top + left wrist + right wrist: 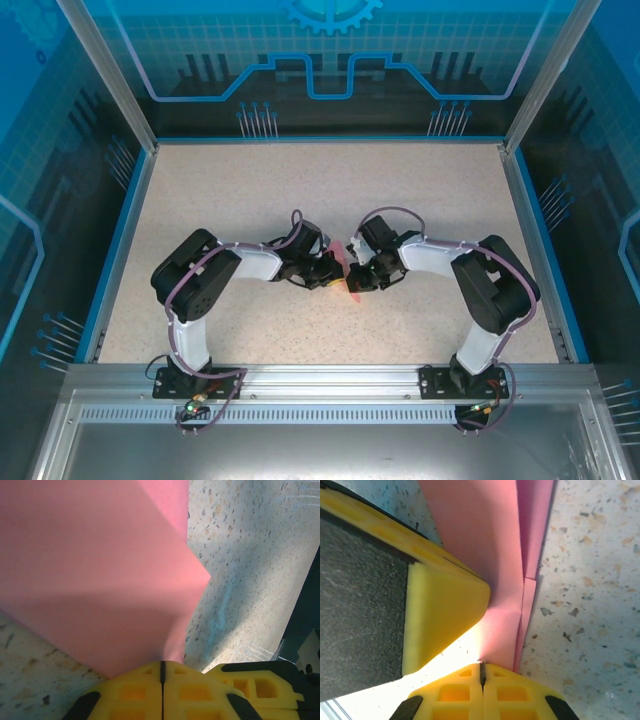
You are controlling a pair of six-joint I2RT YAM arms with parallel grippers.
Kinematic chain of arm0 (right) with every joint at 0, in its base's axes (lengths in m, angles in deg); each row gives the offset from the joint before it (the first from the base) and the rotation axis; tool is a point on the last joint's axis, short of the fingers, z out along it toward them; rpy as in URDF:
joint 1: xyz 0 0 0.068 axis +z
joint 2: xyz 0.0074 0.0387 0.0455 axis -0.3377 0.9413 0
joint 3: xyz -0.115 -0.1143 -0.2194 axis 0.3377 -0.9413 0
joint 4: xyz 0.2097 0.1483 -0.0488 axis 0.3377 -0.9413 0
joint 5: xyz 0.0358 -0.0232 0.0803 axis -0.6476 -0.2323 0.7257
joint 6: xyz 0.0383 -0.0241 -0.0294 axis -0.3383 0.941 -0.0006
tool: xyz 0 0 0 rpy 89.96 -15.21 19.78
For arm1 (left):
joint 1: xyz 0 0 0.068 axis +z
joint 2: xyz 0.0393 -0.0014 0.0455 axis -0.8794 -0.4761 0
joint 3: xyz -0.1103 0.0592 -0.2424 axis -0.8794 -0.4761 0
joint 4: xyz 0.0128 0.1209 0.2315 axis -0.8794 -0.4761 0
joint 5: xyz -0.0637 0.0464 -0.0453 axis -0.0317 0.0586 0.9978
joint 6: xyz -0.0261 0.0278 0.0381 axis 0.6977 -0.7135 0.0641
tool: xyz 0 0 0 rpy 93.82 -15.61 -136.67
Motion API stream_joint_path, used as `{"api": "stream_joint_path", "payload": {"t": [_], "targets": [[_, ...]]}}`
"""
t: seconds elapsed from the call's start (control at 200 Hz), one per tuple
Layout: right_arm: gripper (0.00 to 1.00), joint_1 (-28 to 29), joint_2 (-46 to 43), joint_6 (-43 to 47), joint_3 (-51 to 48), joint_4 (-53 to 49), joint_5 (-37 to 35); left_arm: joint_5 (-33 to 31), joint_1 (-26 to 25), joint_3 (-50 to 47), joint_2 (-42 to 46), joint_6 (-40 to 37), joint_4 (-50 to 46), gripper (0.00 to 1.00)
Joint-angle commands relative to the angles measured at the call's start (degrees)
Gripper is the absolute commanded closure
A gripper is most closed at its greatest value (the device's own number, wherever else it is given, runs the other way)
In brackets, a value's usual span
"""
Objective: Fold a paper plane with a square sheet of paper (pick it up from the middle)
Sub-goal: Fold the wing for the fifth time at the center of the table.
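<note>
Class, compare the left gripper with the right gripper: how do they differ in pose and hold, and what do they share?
From above, the left gripper points in from the left of the table, the right gripper from its right. Ahead of the left gripper the pink paper spreads broad; ahead of the right gripper it looks narrower and layered. Both are yellow, shut on that paper.

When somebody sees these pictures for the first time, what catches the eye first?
The folded pink paper stands out, bright against the speckled table. The left claw and the right claw are both shut on it, facing each other at the table's middle.
</note>
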State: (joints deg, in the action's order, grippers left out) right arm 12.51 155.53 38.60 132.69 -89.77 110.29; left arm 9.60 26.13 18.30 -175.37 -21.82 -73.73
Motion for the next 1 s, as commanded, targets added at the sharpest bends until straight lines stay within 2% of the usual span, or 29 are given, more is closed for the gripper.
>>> {"api": "stream_joint_path", "payload": {"t": [0.0,0.265,0.46,0.7,0.995], "targets": [[0.99,-0.08,-0.96,1.43,-3.55,-5.94,-1.29,-5.86,-0.04,0.02,-1.45,-1.11,-9.66,0.96],[0.99,-0.15,-4.74,0.62,-8.71,-9.76,-0.16,-7.78,0.1,1.13,-1.67,-1.97,-15.06,0.96],[0.99,-0.17,-8.68,-0.74,-11.79,-12.09,1.05,-7.75,0.1,1.62,-2.21,-1.96,-15.32,0.97],[0.97,-1.22,-15.64,-1.11,-7.39,-10.17,0.09,-6.36,0.04,2.02,-1.83,-2.53,-14.0,0.97],[0.99,0.26,-4.03,-3.44,1.21,0.69,3.18,-4.12,0.0,1.97,-1.53,-2.5,-11.0,0.97]]}}
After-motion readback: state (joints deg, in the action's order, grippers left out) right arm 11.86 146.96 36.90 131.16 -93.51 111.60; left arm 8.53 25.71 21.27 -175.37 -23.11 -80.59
